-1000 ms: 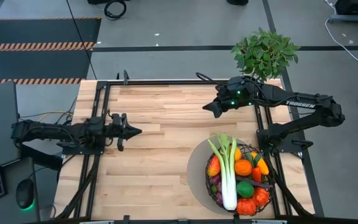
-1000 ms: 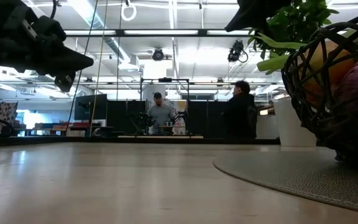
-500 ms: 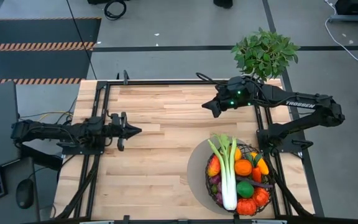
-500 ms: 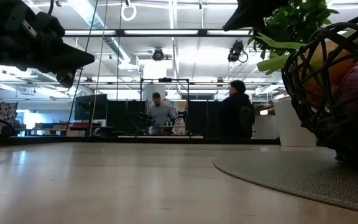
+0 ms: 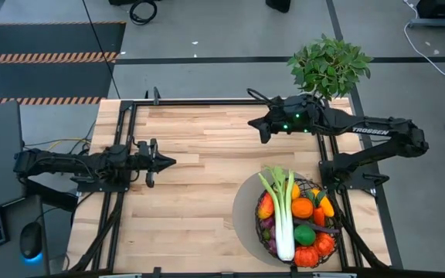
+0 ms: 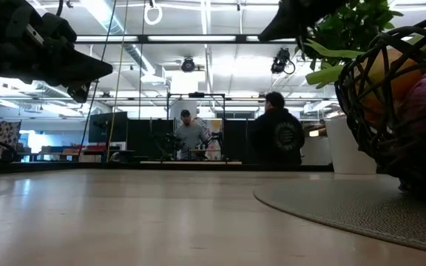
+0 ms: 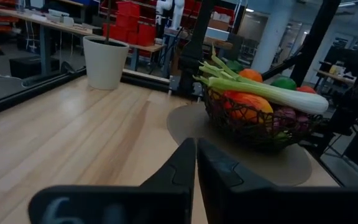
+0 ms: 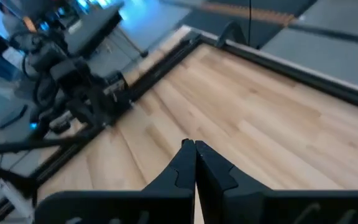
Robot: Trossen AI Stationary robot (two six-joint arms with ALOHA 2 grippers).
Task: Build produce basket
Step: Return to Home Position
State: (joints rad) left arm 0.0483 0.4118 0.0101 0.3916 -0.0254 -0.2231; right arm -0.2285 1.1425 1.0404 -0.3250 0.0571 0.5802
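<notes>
The right gripper had its two fingers pressed together with nothing between them. It hung above the bare wood at the far right part of the table, pointing toward the left side. The left gripper was also closed and empty, its tips meeting. It was raised over the left side of the table and pointed across to the right.

Both were well apart from the basket, which stood near the front right corner on a round grey mat. The basket was full of produce. A leek lay across the top, its white end toward the front edge and its green leaves fanned toward the back. Beside it were an orange, a lime and small pumpkins.

A leafy plant in a white pot stood at the far right corner, just behind the right arm. In the room beyond the table, one person in dark clothes stood with their back turned, and another person was farther off.
</notes>
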